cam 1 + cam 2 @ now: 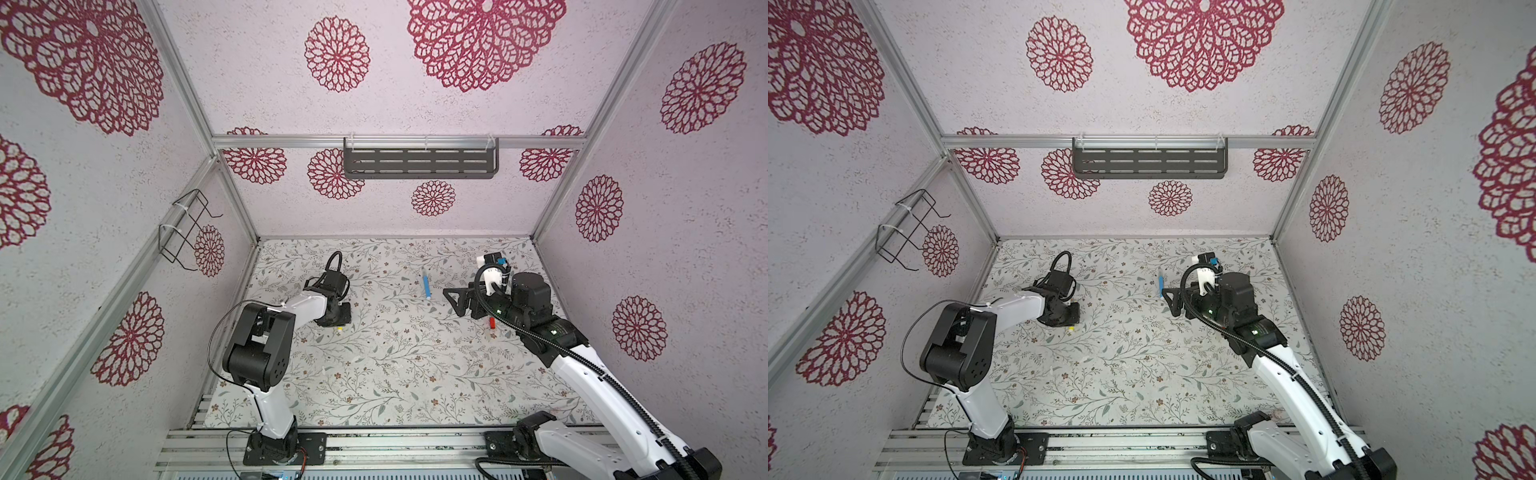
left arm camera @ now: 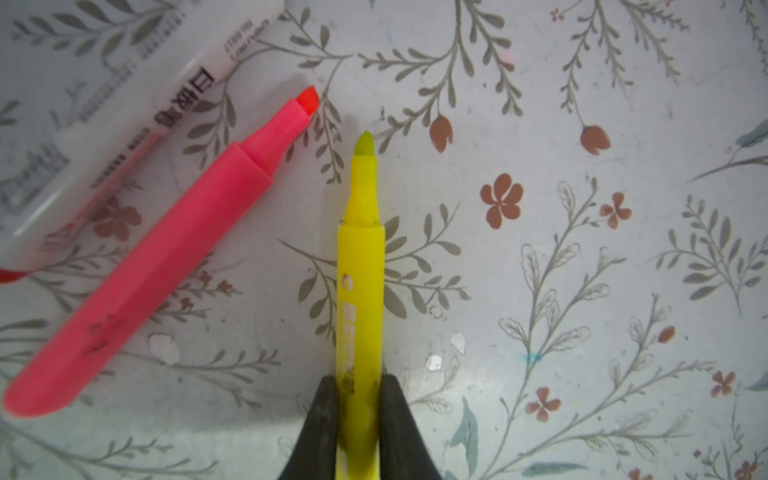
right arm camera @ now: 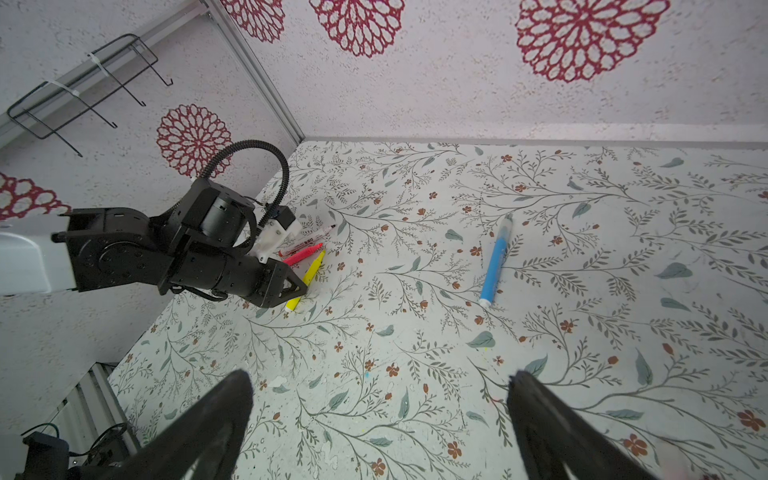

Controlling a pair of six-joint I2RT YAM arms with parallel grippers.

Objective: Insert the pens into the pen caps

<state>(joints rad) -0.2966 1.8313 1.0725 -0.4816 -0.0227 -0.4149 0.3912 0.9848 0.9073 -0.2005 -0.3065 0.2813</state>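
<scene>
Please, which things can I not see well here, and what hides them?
White pen: left wrist view, blurred, cut off by the picture's edge.
Pink pen: both top views, hidden under the left arm.
Yellow pen: top views show only its end; the left gripper, shut on it, covers the rest.
Red cap: a tiny spot beside the right arm in a top view.
Pale caps: too small to find.

Light is bright, even and diffuse, without glare; in both top views the floral-printed table sheet (image 1: 395, 374) carries only faint, soft shadows under the arms. Wide-angle perspective splays the silver aluminium frame posts (image 1: 178, 75) outward toward the corners. The left wrist view is sharp on the yellow plastic highlighter pen (image 2: 360, 266), while the white marker pen with black lettering (image 2: 104, 124) is blurred. In the right wrist view the black fingers (image 3: 208, 432) of the right gripper (image 3: 380, 376) are dark and out of focus.
</scene>
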